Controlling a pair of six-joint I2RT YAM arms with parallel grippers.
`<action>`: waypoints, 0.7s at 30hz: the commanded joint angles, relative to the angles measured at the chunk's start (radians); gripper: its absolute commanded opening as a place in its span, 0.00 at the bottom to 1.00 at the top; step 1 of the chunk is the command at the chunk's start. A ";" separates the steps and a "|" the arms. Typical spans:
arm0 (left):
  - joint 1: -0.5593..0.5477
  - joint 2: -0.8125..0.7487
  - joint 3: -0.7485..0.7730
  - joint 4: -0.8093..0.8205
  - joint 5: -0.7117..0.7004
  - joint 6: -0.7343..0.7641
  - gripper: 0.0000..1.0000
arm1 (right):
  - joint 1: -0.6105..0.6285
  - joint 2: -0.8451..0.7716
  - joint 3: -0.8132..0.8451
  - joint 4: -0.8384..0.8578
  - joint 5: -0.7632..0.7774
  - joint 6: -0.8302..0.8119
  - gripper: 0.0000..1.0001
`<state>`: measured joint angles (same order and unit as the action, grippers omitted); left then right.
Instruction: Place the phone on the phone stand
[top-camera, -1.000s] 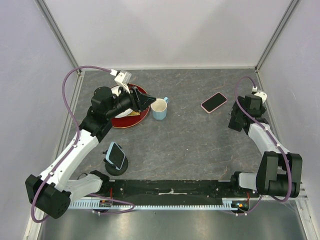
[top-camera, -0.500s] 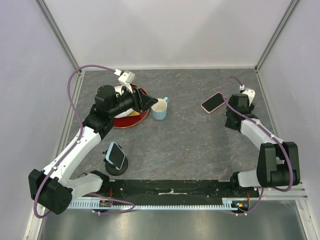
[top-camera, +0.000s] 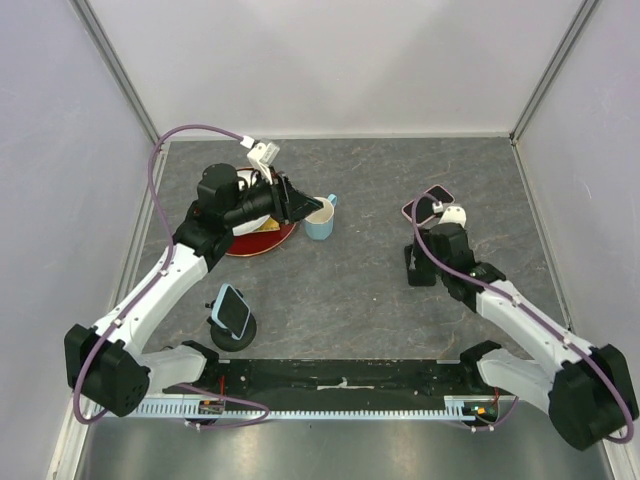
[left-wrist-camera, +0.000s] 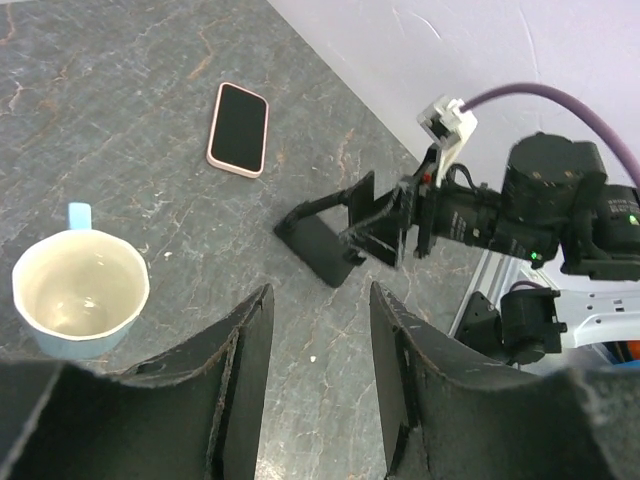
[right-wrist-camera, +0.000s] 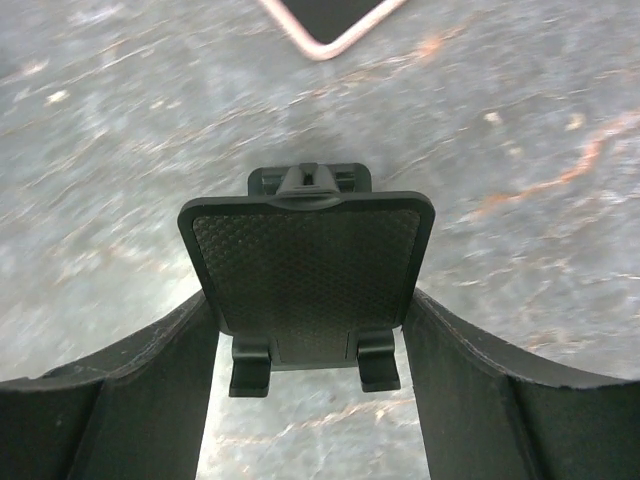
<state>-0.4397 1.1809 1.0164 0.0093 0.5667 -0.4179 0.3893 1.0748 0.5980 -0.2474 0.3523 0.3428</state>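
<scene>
2 jaws of right gripper (right-wrist-camera: 310, 305) clamp phone stand (right-wrist-camera: 310, 255); hold it up nr phone (left-wrist-camera: 238, 128). Left gripper (left-wrist-camera: 320, 300) released, empty.

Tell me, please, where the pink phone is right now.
In the top view the pink phone lies flat on the table, right of the blue mug and just beyond the right gripper, which holds the black stand.

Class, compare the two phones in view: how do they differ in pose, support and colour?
The pink phone lies flat on the table; the blue phone leans tilted. The pink phone rests on the bare surface, while the blue phone sits on a round stand. One case is pink, the other light blue. Both have dark screens facing up.
</scene>
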 joint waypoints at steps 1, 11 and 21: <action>0.006 0.028 0.048 0.015 0.081 -0.042 0.50 | 0.103 -0.124 -0.036 0.033 -0.188 0.039 0.04; 0.002 0.158 0.103 -0.046 0.185 -0.064 0.50 | 0.462 -0.043 -0.040 0.232 -0.185 -0.093 0.21; -0.005 0.220 0.137 -0.092 0.239 -0.045 0.51 | 0.635 0.089 -0.023 0.292 -0.075 -0.137 0.52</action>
<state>-0.4400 1.3827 1.0924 -0.0700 0.7368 -0.4522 0.9932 1.1412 0.5541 -0.0395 0.2592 0.2108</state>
